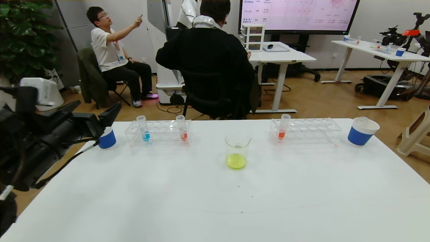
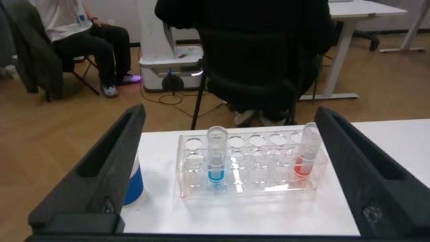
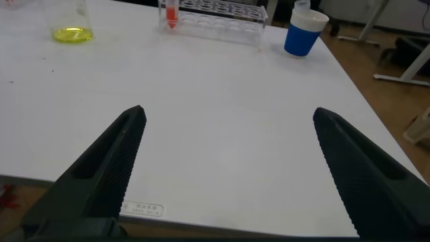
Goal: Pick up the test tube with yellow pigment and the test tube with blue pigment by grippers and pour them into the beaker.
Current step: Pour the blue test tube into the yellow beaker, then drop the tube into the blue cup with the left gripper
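Observation:
The test tube with blue pigment (image 1: 144, 129) (image 2: 216, 158) stands upright in the left clear rack (image 1: 161, 136) (image 2: 255, 185). My left gripper (image 1: 97, 107) (image 2: 230, 114) is open, hovering off the table's left rear corner, short of that rack and facing it, holding nothing. The beaker (image 1: 237, 149) (image 3: 70, 27) stands mid-table with yellow liquid at its bottom. The test tube with yellow pigment is in the cup at far right. My right gripper (image 3: 228, 114) is open and empty over the bare near-right part of the table; the head view does not show it.
A tube of orange-red liquid (image 1: 182, 127) (image 2: 306, 151) shares the left rack; another (image 1: 283, 127) (image 3: 170, 13) stands in the right rack (image 1: 309, 131) (image 3: 222, 13). Blue-and-white cups sit at far left (image 1: 107, 138) (image 2: 133, 185) and far right (image 1: 361, 131) (image 3: 304, 33). People sit behind the table.

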